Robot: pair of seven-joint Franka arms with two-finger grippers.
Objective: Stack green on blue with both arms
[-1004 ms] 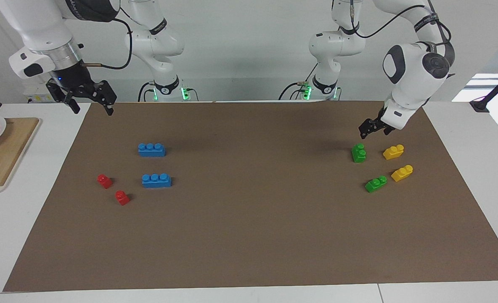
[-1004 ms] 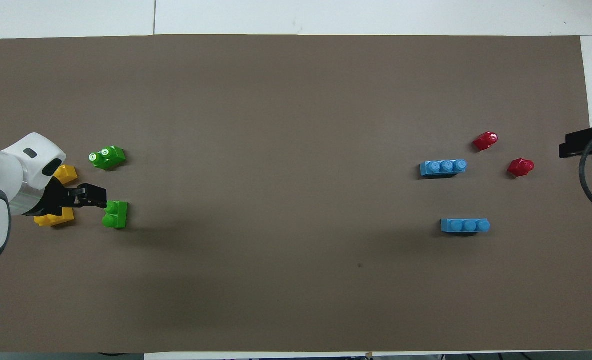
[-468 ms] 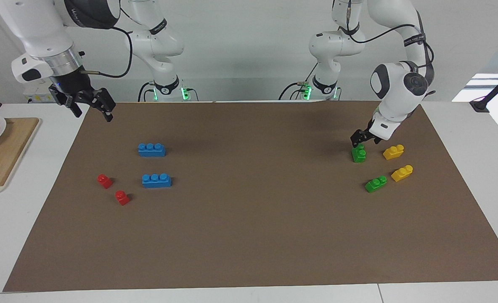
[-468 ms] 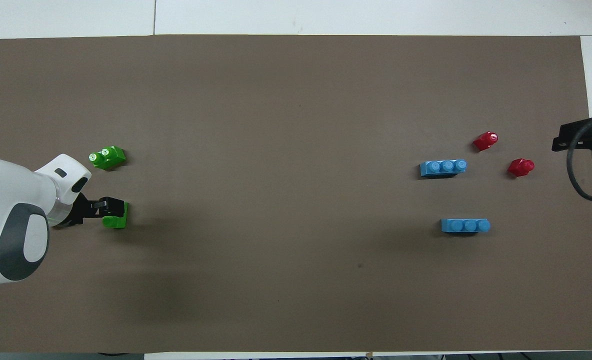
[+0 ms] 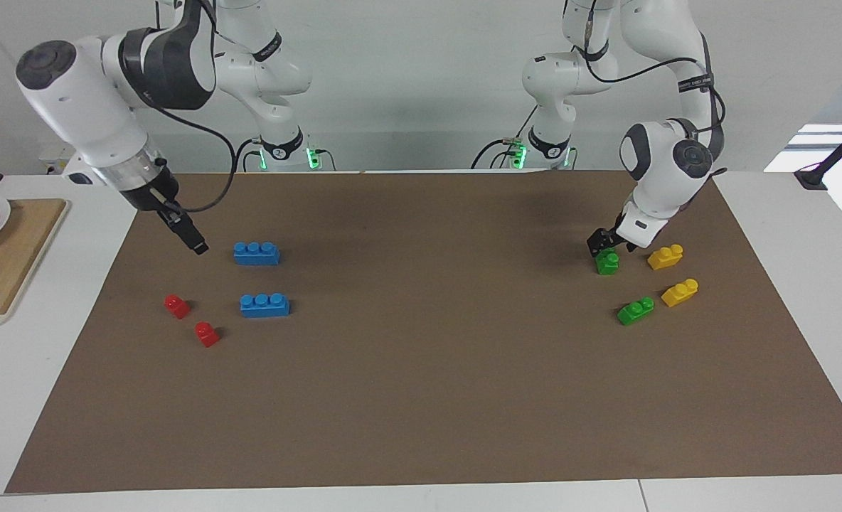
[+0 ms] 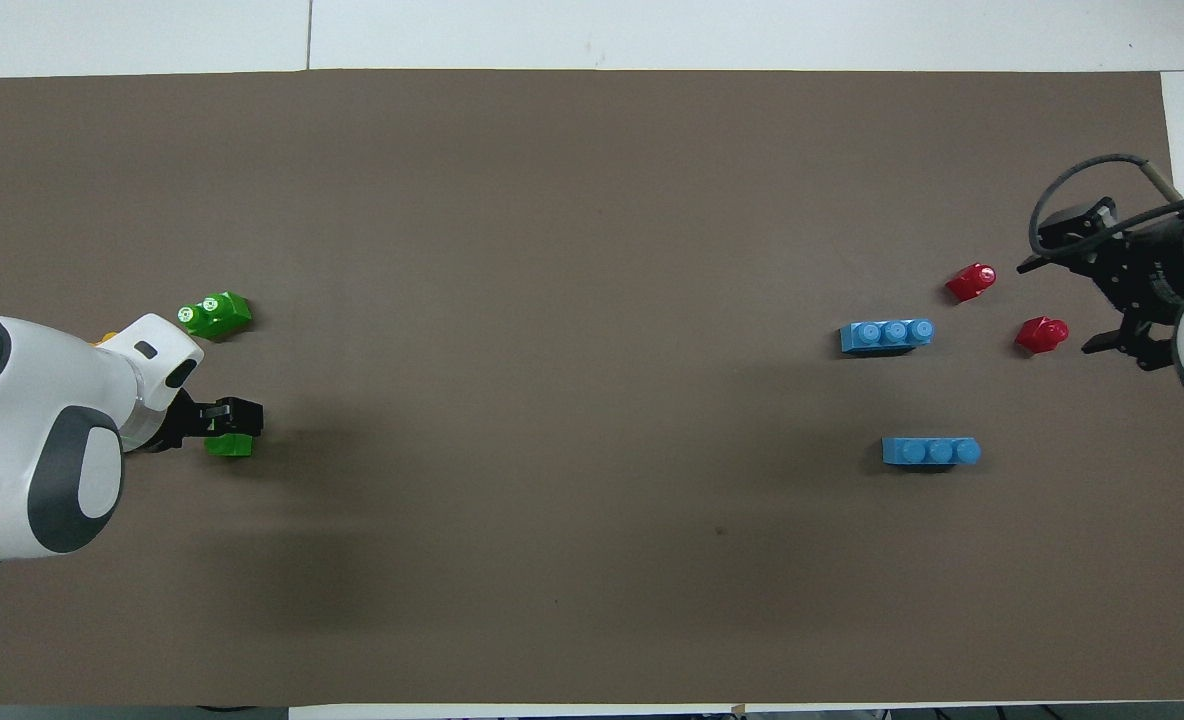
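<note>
green brick (image 5: 606,262) under open left gripper (image 5: 604,245); right gripper (image 5: 195,242) open.

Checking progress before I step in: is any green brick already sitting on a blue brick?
No: both green bricks lie on the mat, apart from the blue bricks.

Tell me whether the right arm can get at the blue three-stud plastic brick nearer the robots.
Probably yes. The right hand, open, is beside that blue three-stud plastic brick, toward the right arm's end. The small red bricks lie farther out.
</note>
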